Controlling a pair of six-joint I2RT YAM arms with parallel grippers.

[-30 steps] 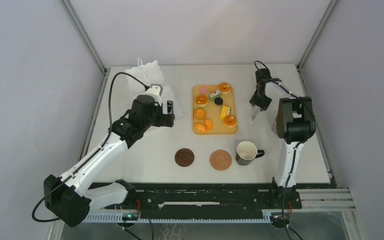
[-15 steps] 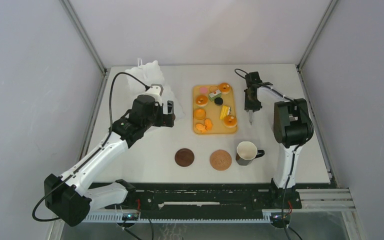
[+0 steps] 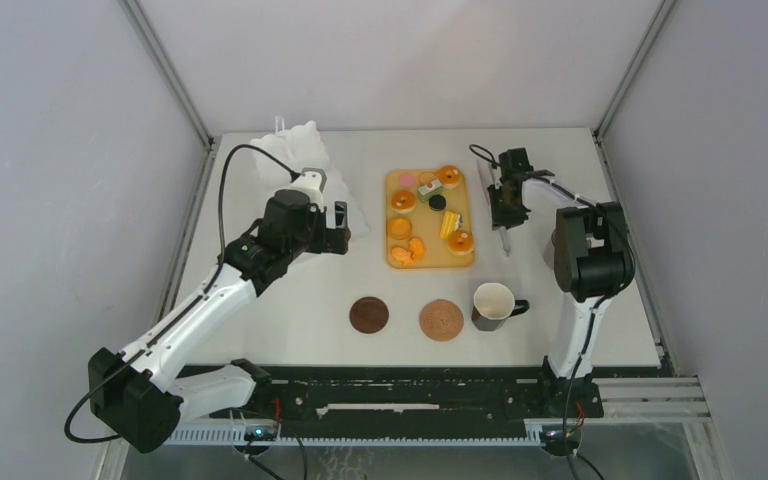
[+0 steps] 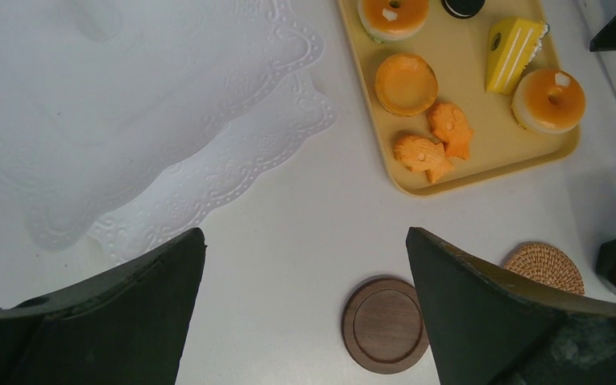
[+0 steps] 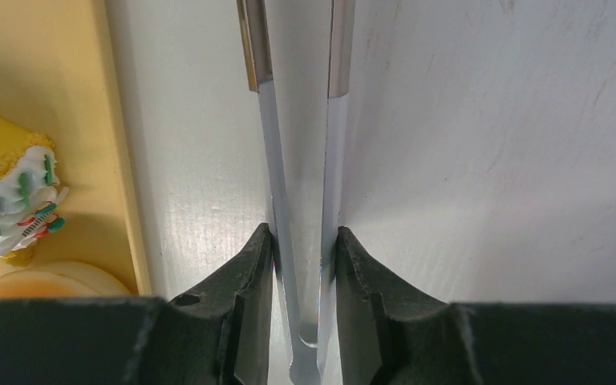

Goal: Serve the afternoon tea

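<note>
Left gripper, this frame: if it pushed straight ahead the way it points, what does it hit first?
Most likely the white lace-edged stand: the open left gripper aims toward it, away from the dark wooden coaster. Depth is unclear, but nothing stands in between.

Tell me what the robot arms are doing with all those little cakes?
The right gripper is clamped on metal tongs, just beside the right edge of the tan tray holding the toy pastries. No pastry is picked up yet. The left gripper hovers open above the table, holding nothing. A dark mug stands beside the woven coaster, not on it.
</note>
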